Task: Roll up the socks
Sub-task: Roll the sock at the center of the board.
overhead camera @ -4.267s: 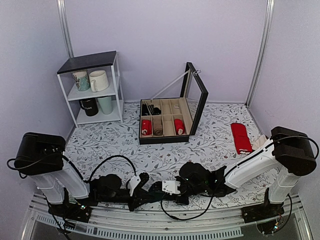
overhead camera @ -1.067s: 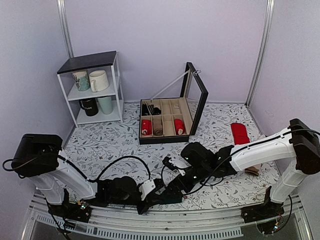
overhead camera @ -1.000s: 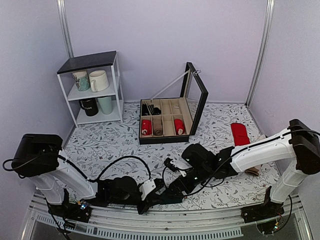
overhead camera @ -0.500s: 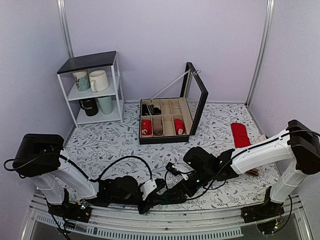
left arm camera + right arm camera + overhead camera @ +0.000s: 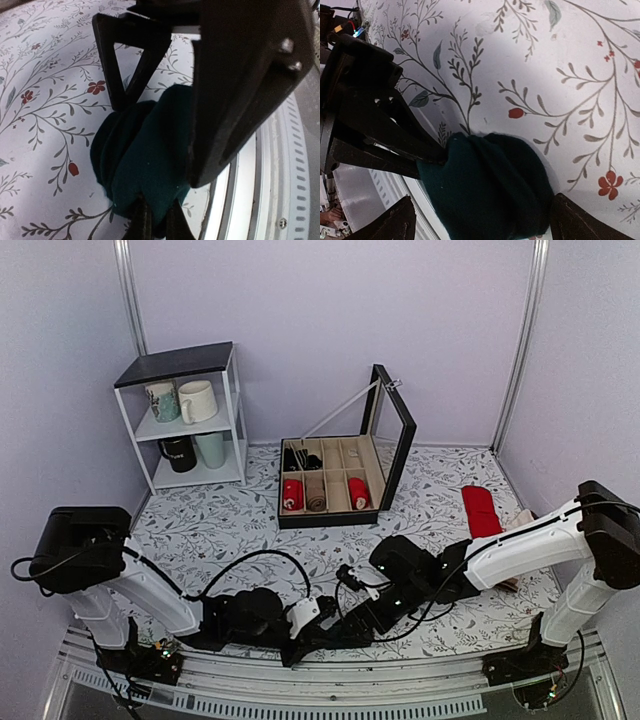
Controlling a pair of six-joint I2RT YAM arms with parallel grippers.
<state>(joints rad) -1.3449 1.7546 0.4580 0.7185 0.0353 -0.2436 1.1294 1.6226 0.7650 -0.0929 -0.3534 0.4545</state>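
The socks (image 5: 492, 192) are a compact dark teal roll lying on the flowered cloth right at the table's near edge, also seen as the roll (image 5: 142, 160) in the left wrist view. My left gripper (image 5: 152, 222) is shut on the roll's loose end, its thin fingertips pinching the fabric. My right gripper (image 5: 482, 222) is open, one finger (image 5: 392, 225) on each side of the roll. In the top view both grippers, left (image 5: 322, 626) and right (image 5: 352, 612), meet low at the front centre and hide the socks.
An open sock box (image 5: 385, 455) with red and beige rolls stands at the back centre. Red socks (image 5: 482, 512) lie at the right. A white shelf (image 5: 232, 410) with mugs is at the back left. The metal edge rail (image 5: 280, 165) runs just beside the roll.
My right gripper has shifted a little to the right, over the roll. My left gripper, still shut on the socks, has shifted slightly to the right.
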